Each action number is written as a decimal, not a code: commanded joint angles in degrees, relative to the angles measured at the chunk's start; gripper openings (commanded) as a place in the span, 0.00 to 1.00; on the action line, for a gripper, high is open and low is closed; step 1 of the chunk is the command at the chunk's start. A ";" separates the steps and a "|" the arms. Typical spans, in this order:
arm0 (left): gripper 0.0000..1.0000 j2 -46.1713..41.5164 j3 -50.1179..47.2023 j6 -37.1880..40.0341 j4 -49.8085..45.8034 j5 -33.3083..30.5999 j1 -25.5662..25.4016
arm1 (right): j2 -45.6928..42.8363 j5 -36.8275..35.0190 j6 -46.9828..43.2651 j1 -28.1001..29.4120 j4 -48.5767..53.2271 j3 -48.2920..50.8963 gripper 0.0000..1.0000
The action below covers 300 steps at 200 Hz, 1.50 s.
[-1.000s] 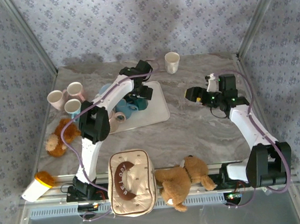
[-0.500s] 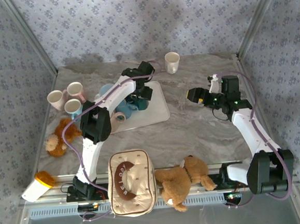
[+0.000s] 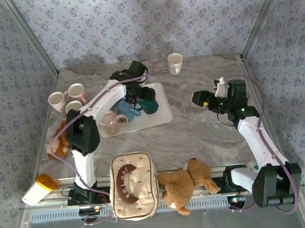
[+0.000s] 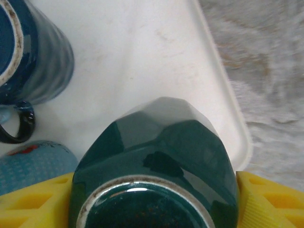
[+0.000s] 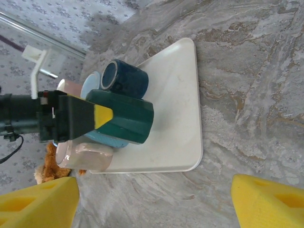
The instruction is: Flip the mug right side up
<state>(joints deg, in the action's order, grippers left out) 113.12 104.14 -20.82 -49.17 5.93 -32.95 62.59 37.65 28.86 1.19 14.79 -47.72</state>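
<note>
**Green mug off the tray, held on its side**

Green and faceted, the mug [image 5: 124, 116] was clamped between the yellow pads [image 4: 38, 202] of the left pincer [image 4: 154, 209], which was closed on it at the end nearest the wrist. A second before, that arm had been bent low over the white tray [image 5: 183, 90], its pincer down among the mugs. Since then the elbow had swung out to the left, uncovering a pink mug [image 3: 110, 122] at the tray's near left corner. The wrist had drawn back a little to the left as well.

From the right wrist view, the green mug hung sideways over the middle of the tray, its shadow falling on the bare white below it. Its free end pointed right, and a navy mug [image 5: 124, 78] lay just beyond it on the far side.

The left wrist view showed a pale unglazed ring at the held end. I took that for the foot, so the mouth probably faced away from the wrist. By that reading the turn looked about half made, since the mug had been picked up but not yet brought upright.

The right pincer [image 3: 196, 97] hung with its pads spread wide and nothing between them. It was well apart to the right of the tray and had shifted slightly further right.
</note>
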 commanded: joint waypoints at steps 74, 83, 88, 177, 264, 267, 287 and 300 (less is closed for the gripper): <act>0.65 -15.99 -10.49 -8.18 23.40 20.35 1.80 | -6.32 8.96 6.74 -2.76 -4.03 1.58 0.83; 0.65 -16.69 -11.07 -9.12 24.61 21.19 1.99 | -6.73 9.66 8.64 -2.99 -5.04 1.80 0.83; 0.65 -17.08 -11.35 -9.66 25.44 21.72 2.14 | -6.87 10.03 9.06 -3.16 -5.55 1.84 0.83; 0.62 -20.70 -12.83 -17.86 33.52 30.97 3.97 | -9.16 15.63 17.31 -4.41 -14.48 0.67 0.75; 0.60 -21.70 -18.08 -27.91 45.96 38.14 4.48 | -5.44 16.80 31.14 -3.07 -27.51 0.45 0.66; 0.60 -21.69 -18.09 -28.04 46.11 38.30 4.53 | -5.19 16.93 31.44 -2.90 -28.04 0.52 0.65; 0.60 -21.60 -18.16 -29.13 47.80 40.15 4.52 | -3.12 17.66 33.00 -1.01 -32.21 0.75 0.61; 0.60 -21.54 -18.38 -30.34 48.97 41.04 4.52 | -1.72 17.90 33.19 0.32 -33.56 0.30 0.58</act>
<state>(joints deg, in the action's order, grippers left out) 95.53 84.90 -48.40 -9.17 41.65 -28.86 58.76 53.69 59.20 -0.58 -12.78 -46.54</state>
